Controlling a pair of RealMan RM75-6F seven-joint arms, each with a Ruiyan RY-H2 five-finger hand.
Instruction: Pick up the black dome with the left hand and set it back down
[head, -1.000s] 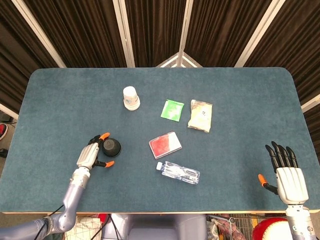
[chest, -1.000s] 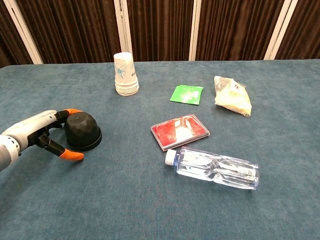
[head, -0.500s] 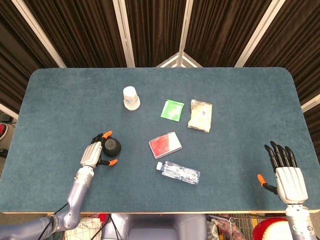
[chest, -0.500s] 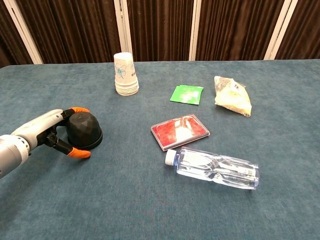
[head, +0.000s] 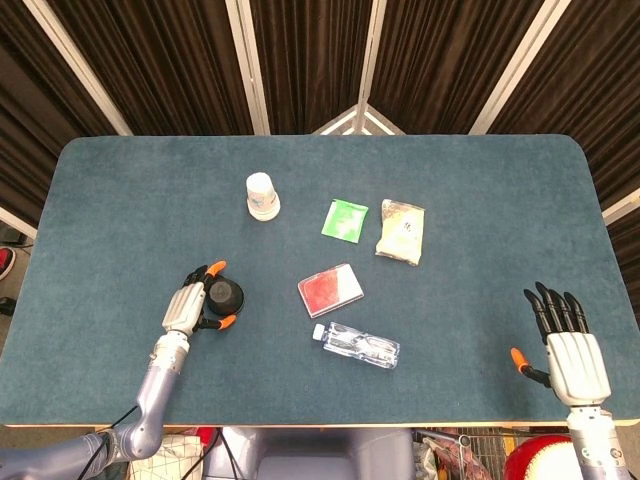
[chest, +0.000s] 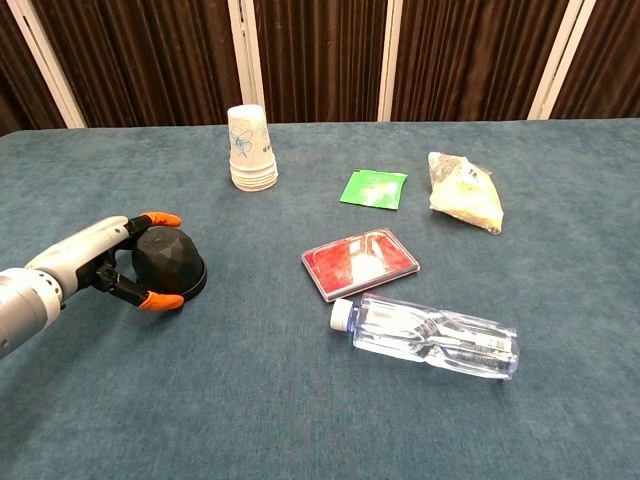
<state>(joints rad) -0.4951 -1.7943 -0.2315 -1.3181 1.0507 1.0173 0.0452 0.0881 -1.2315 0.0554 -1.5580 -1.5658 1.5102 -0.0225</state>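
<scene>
Your left hand cups the black dome from its left side, orange-tipped fingers curled around the far edge and thumb at the near edge; dome sits on the table, near-left area. Whether the grip is firm, you cannot tell. Your right hand hovers at the near-right edge, fingers spread, holding nothing. Right of the dome: red card case, with the clear water bottle lying nearer. Paper cup stack stands farther back.
</scene>
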